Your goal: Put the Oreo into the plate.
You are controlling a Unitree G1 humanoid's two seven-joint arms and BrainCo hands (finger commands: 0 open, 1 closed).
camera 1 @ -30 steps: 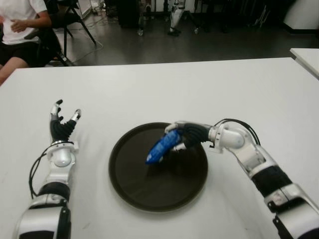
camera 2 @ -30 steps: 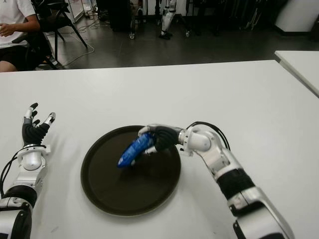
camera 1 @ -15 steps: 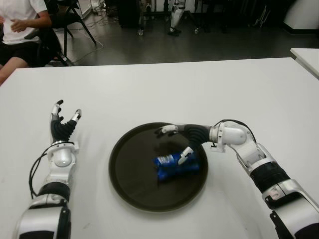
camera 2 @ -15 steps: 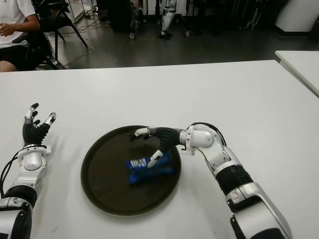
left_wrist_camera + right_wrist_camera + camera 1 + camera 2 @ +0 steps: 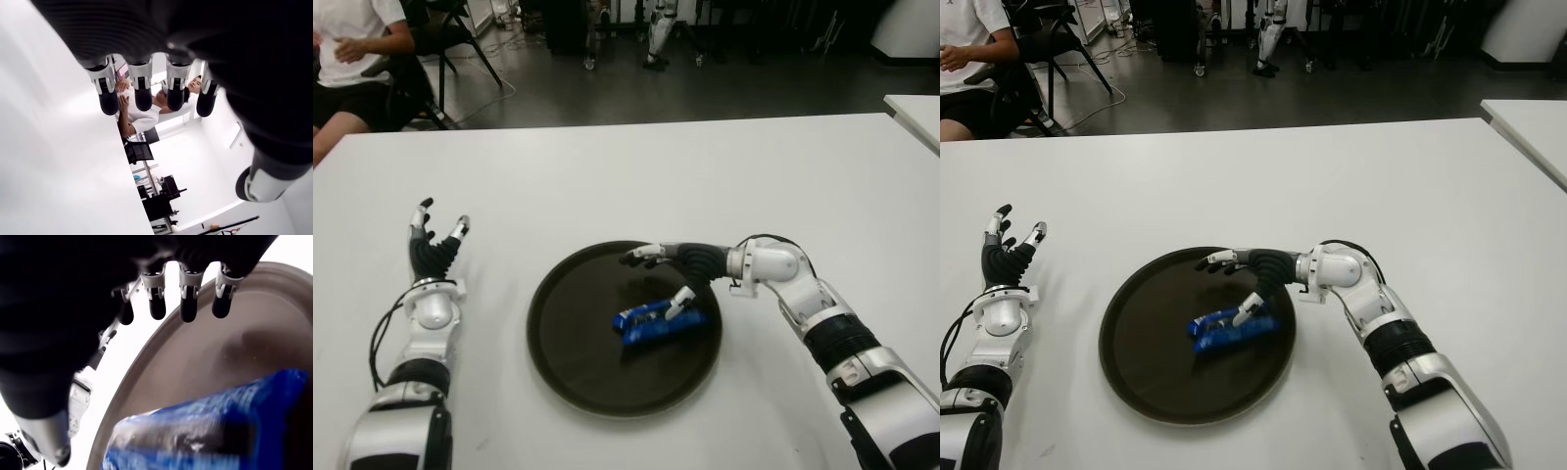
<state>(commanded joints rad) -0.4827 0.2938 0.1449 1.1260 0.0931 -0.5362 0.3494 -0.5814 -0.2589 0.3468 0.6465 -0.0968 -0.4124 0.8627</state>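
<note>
One blue Oreo pack (image 5: 657,322) lying flat inside the dark round plate (image 5: 570,362), toward the plate's right half, long side running across, held by nothing. Right hand (image 5: 668,272) reaching in over the plate's right rim from the robot's right, fingers (image 5: 189,297) spread and extended above the plate's far part, thumb tip pointing down just beside the pack's right end; whether touching or a hair apart, impossible to tell. In the right wrist view, four fingertips fanned out over the plate's brown rim, the blue pack filling the near foreground below the palm, not gripped. Left hand (image 5: 435,249) well apart from the plate on its left side, over the white counter (image 5: 607,186), fingers (image 5: 143,90) straight and slightly fanned, pointing away from the robot, holding nothing. Beyond the counter's far left corner, a seated person (image 5: 352,59) in a white shirt and dark shorts, next to black chair legs on a grey floor. At the far right edge, the corner of a second white table (image 5: 915,113).
</note>
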